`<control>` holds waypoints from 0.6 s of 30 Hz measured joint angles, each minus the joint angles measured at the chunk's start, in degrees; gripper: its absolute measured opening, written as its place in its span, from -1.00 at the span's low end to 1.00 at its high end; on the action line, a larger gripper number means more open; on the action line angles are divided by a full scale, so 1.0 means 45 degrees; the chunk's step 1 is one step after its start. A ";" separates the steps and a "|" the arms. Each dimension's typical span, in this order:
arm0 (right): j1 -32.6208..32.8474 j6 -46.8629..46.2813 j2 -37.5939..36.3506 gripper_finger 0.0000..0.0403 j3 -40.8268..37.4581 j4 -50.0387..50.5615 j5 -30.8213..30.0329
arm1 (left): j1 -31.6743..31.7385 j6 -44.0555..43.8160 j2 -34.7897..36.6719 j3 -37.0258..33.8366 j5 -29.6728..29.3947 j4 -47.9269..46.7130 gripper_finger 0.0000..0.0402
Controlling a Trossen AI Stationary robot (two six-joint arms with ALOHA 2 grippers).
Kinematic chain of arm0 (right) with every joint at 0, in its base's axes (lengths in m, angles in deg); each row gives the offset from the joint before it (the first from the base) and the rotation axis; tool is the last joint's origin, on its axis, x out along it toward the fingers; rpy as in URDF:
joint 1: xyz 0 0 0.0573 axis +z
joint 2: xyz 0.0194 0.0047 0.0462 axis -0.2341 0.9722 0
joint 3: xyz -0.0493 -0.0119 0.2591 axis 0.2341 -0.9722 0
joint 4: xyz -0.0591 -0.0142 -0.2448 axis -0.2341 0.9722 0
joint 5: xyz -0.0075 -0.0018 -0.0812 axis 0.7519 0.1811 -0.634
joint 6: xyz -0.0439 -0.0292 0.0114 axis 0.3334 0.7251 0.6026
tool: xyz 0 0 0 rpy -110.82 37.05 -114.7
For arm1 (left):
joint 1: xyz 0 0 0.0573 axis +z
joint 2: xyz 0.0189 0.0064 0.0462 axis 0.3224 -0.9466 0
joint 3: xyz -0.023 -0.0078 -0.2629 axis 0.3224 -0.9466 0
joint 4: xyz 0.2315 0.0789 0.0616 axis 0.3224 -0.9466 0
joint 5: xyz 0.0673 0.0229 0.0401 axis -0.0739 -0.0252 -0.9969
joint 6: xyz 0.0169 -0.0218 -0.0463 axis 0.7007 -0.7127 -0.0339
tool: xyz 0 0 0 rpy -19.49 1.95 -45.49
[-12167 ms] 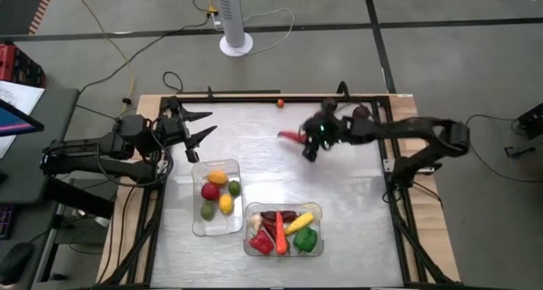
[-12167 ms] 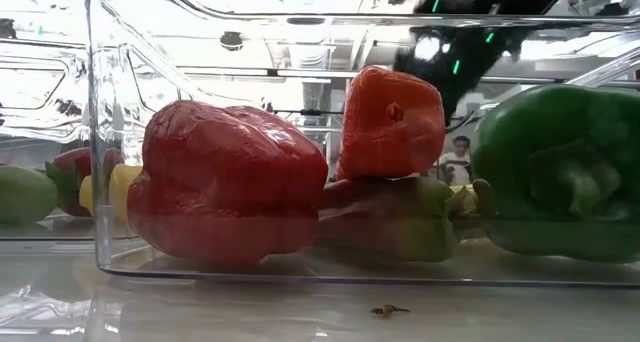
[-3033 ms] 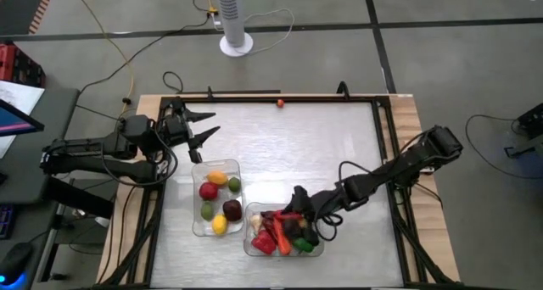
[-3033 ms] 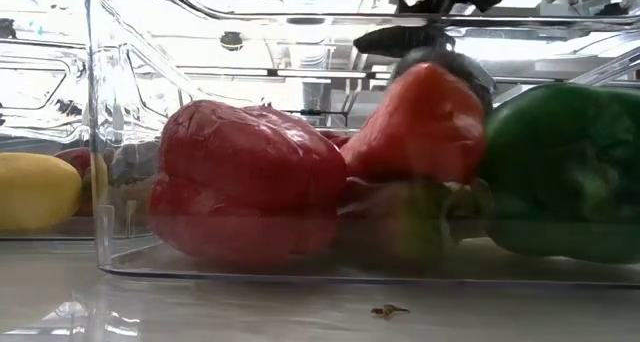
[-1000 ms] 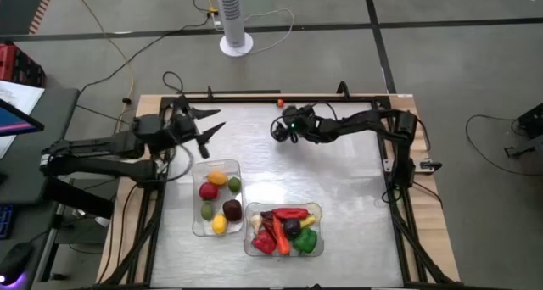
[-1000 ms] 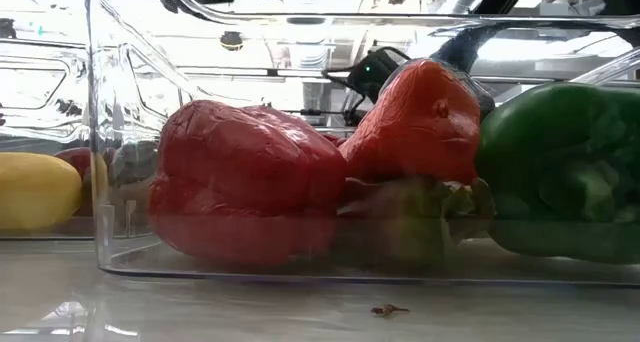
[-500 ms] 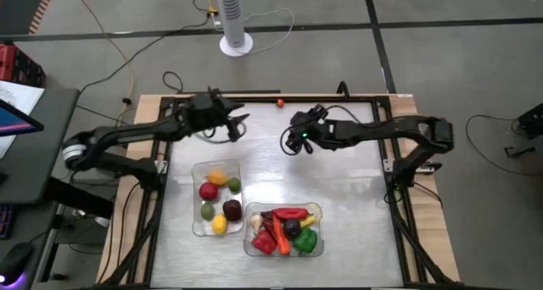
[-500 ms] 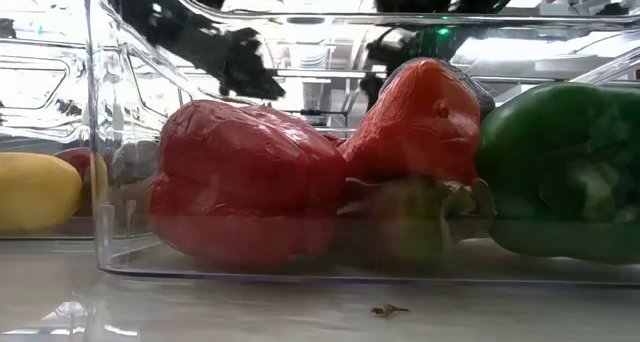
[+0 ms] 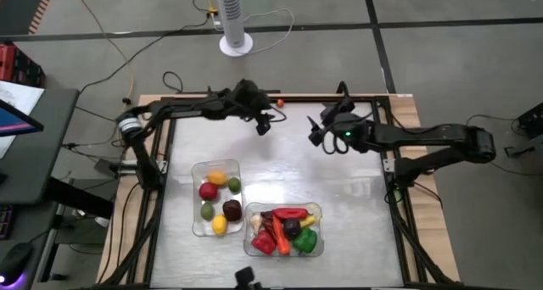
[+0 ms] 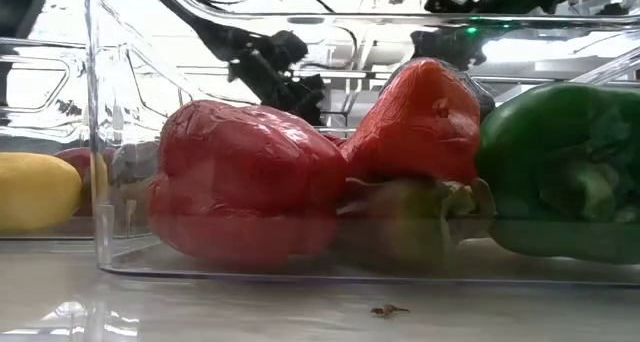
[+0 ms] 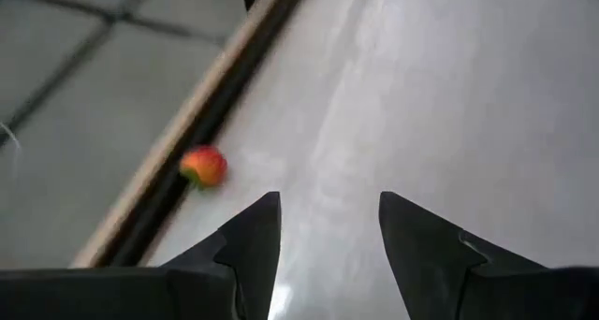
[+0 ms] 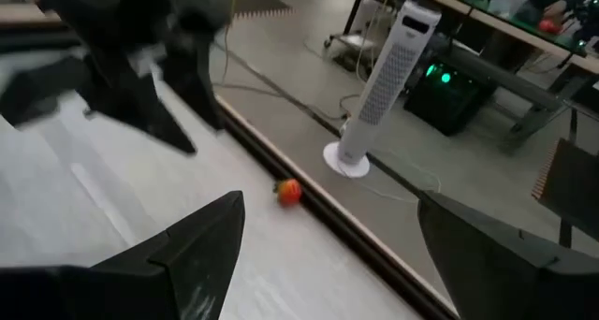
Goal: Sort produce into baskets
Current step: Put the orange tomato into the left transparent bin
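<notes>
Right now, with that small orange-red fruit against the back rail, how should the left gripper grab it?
The fruit is small and round, tight against the rail. Probably come from above, with the open left gripper aligned so its fingers close along the rail, across the fruit's middle.

We see a lab or workshop: concrete floor [image 9: 441, 61], loose cables [image 9: 110, 27], tower fan [image 9: 232, 14], equipment-laden desks [image 12: 505, 30] at upper right.

A white tower fan [image 9: 232, 14] stands on the grey floor [image 9: 441, 61] beyond the bench [image 9: 280, 167], with yellow and white cables [image 9: 127, 57] trailing past it. A black frame rail [image 9: 254, 96] edges the bench's far side. A dark stand with a green light [image 12: 449, 95] sits behind the fan
</notes>
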 joint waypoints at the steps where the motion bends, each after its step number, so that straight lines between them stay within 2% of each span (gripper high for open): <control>1: -0.0005 0.0004 -0.0228 0.71 -0.0103 -0.0016 0.0008 | 0.0074 0.0139 -0.0400 0.0515 0.0146 -0.0576 -0.16; 5: 0.0018 -0.0007 -0.0931 0.71 -0.0545 0.0091 0.0276 | 0.0433 0.0373 -0.1654 0.2122 0.0951 -0.1639 -0.16; 9: 0.0114 -0.0009 -0.1350 0.71 -0.1010 0.0031 0.0282 | 0.0749 0.0765 -0.2577 0.3041 0.1720 -0.2314 -0.16; 18: -0.0135 -0.0092 -0.1693 0.71 -0.1395 0.0047 0.0282 | 0.0938 0.0642 -0.3247 0.3519 0.1090 -0.2349 -0.16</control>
